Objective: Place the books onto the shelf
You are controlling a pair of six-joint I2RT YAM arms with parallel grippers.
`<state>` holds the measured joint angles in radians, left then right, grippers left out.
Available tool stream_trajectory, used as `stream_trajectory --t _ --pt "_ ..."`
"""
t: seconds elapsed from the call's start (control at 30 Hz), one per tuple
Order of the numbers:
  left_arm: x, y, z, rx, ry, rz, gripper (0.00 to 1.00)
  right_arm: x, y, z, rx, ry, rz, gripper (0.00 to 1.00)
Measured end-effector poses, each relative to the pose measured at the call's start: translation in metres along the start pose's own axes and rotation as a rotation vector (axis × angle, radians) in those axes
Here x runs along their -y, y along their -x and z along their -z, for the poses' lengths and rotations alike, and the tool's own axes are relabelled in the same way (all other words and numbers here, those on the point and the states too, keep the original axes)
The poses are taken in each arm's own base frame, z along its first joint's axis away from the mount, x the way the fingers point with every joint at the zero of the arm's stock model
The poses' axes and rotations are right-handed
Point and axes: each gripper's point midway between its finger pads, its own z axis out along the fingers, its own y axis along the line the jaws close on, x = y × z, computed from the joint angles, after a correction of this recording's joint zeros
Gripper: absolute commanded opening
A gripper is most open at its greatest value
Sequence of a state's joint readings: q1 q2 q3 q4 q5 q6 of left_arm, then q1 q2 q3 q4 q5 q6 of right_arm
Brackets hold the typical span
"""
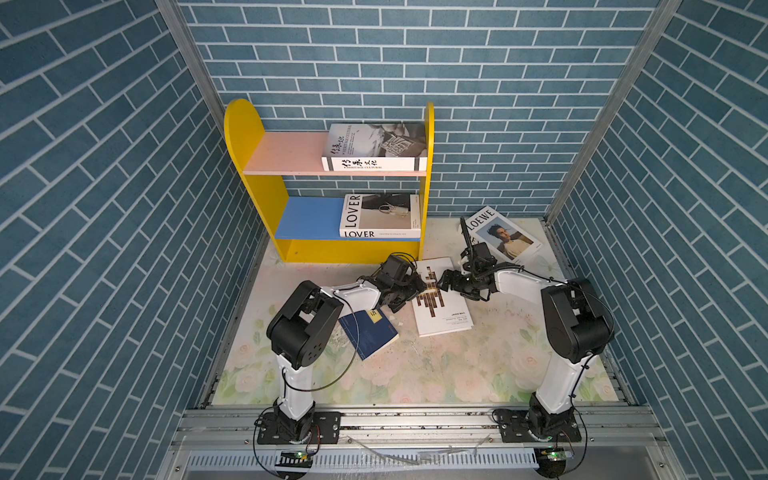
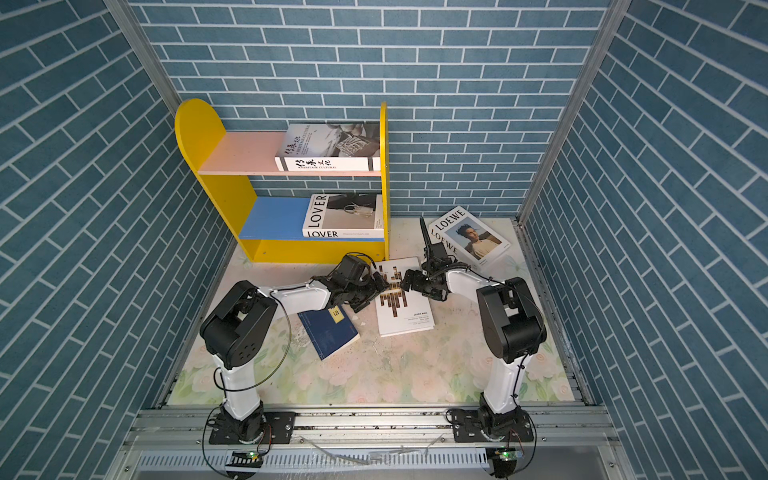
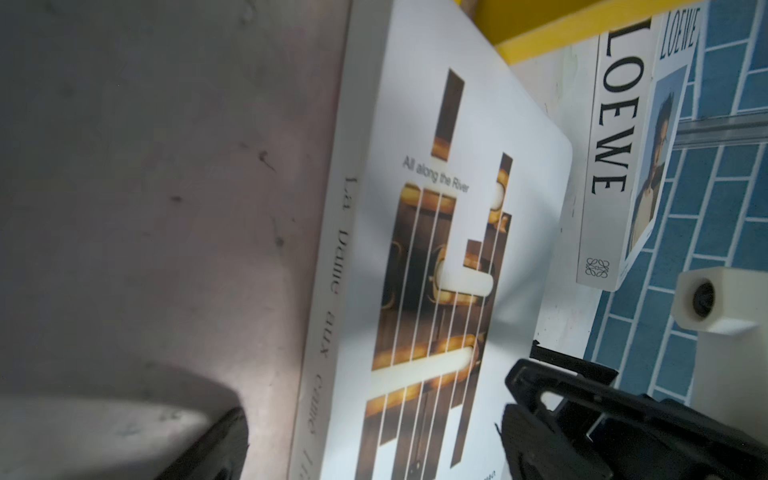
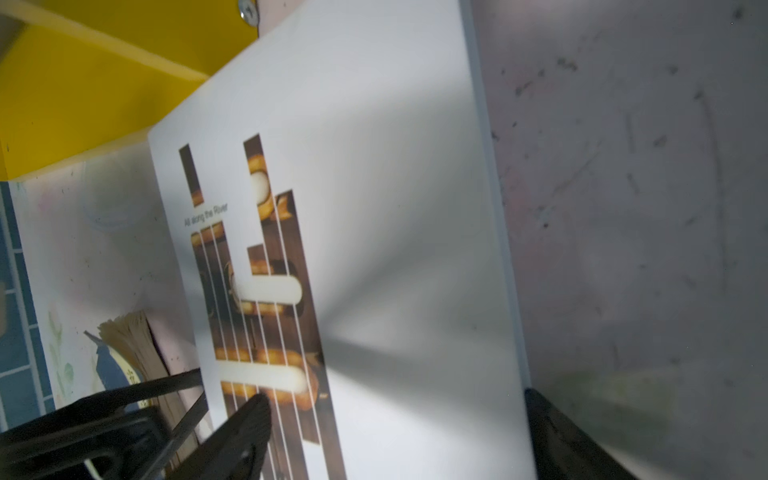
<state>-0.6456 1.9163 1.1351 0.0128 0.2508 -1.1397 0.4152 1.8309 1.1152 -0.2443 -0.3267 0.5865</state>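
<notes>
- The shelf (image 1: 245, 137) stands at the back left of the surface (image 1: 415, 374). The Heritage Cultural book (image 1: 374, 145) lies flat on its pink upper board and the LOVER book (image 1: 380, 216) on its blue lower board, both against the right panel.
- The navy book (image 1: 370, 332) lies flat on the surface, partly hidden by the left arm, at 8 o'clock from the brown-bar book.
- The left end effector (image 1: 417, 286) is released, jaws wide at the brown-bar book's spine edge, grasping nothing.
- The brown-bar book (image 1: 444, 316) lies flat, cover up, between both end effectors, with the shelf's right foot at its 11 o'clock.
- The right end effector (image 1: 446, 284) is also released, at the opposite long edge. In the right wrist view one finger (image 4: 249, 428) hovers over the cover.
- The LOEWE book (image 1: 505, 235) lies flat at 1 o'clock from the brown-bar book.
- The step in hand looks like a two-armed pickup of the brown-bar book, with two books shelved and three left. The next move calls for both end effectors to close on opposite edges together, lift level, and carry it toward 11 o'clock onto free board space.
</notes>
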Motion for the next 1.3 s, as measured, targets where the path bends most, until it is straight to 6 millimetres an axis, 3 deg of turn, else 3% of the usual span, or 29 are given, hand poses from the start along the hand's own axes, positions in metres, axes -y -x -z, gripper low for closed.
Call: stream_trajectory --t 0.1,0.4,0.6,0.73,1.0,1.3 --pt "0.005 -0.009 -0.002 -0.018 -0.012 -0.008 0.93 -0.001 -0.014 0.001 -0.022 0.008 -0.005 0.93" --pt "0.013 -0.017 0.006 -0.025 -0.05 -0.033 0.92 -0.002 -0.021 0.005 -0.012 0.033 -0.007 0.93" --pt "0.049 -0.01 0.049 0.05 -0.164 -0.085 0.93 -0.008 -0.03 0.009 -0.03 0.073 -0.025 0.93" --pt "0.055 -0.008 0.073 0.097 -0.194 -0.098 0.93 -0.025 -0.03 0.016 -0.023 0.122 -0.022 0.93" --pt "0.023 -0.028 0.112 0.145 -0.215 -0.044 0.94 -0.057 -0.054 0.011 -0.081 0.175 0.041 0.93" --pt "-0.022 -0.049 0.172 0.196 -0.16 -0.004 1.0 -0.11 -0.083 -0.009 -0.136 0.275 0.136 0.93"
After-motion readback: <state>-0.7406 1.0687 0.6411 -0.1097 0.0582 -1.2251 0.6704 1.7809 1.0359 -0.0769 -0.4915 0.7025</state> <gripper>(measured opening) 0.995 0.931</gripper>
